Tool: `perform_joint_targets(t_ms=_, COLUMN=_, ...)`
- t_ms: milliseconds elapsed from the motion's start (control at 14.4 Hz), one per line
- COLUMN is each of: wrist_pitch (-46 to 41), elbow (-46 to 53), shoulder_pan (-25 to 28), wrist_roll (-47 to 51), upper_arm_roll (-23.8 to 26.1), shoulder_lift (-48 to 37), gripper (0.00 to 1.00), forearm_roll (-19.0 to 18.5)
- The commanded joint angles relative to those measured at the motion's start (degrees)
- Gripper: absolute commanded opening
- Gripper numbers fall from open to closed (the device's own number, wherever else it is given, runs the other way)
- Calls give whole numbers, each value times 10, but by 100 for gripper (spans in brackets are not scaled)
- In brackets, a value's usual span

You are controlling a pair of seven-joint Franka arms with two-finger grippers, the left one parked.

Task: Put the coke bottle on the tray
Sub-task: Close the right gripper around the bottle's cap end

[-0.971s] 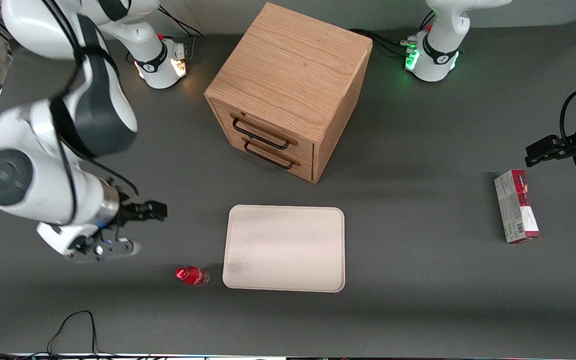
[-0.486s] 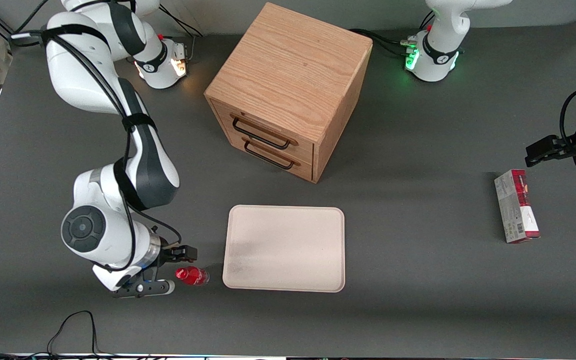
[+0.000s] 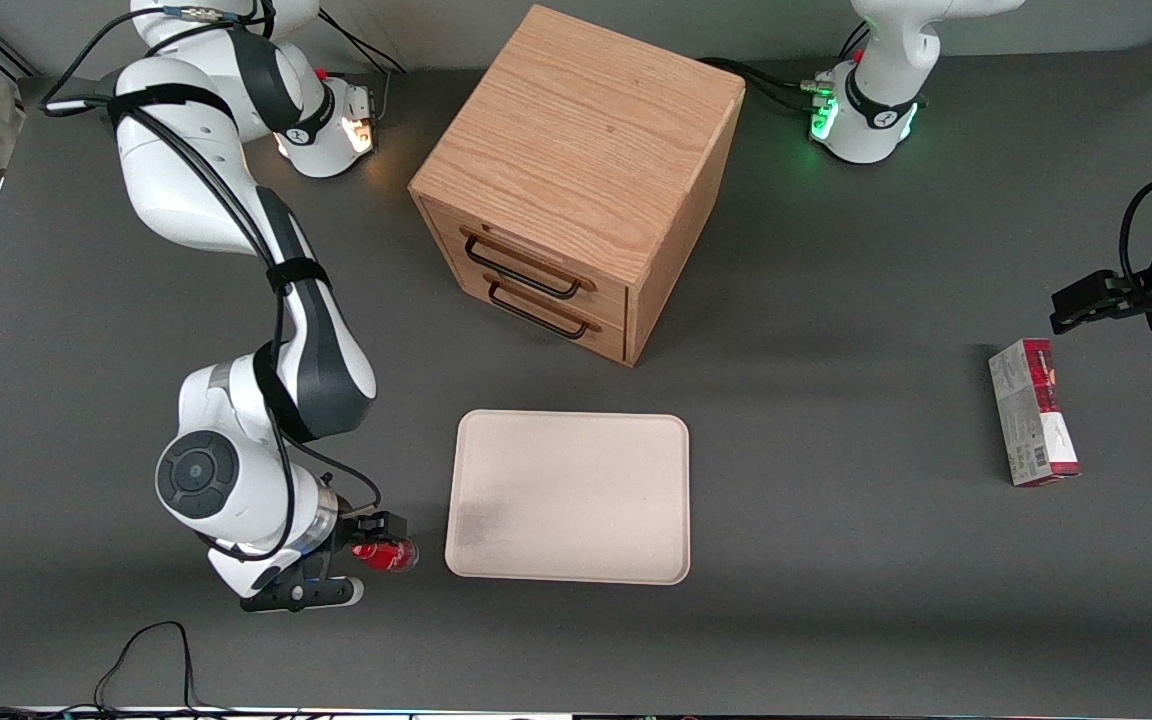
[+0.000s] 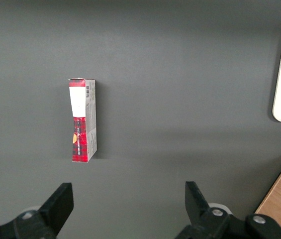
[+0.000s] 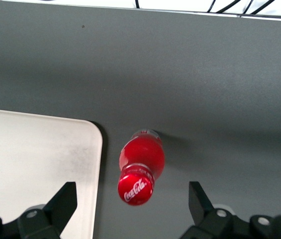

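Note:
The coke bottle (image 3: 391, 553) stands upright on the grey table beside the short edge of the cream tray (image 3: 566, 495), toward the working arm's end. In the right wrist view its red cap and red body (image 5: 142, 157) show from above, with the tray's rounded corner (image 5: 31, 149) next to it. My right gripper (image 3: 363, 557) is open and low over the bottle. Its fingers stand on either side of the cap (image 5: 132, 185) with wide gaps and do not touch it. The tray holds nothing.
A wooden two-drawer cabinet (image 3: 576, 180) stands farther from the front camera than the tray. A red-and-grey carton (image 3: 1033, 412) lies toward the parked arm's end and shows in the left wrist view (image 4: 83, 119). A black cable (image 3: 146, 650) loops near the table's front edge.
My right arm has swung in toward the tray and come down. The open gripper has moved from apart from the bottle to straddling it. The bottle has not moved.

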Motion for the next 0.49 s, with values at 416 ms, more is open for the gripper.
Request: perform_joint_targets(t_ms=416, wrist_pitch=-4, elbow=27, shoulder_pan=-1, wrist_roll=7, upper_arm_roll=3, shoulder_lift=16, gripper=94, forearm_roll=-15)
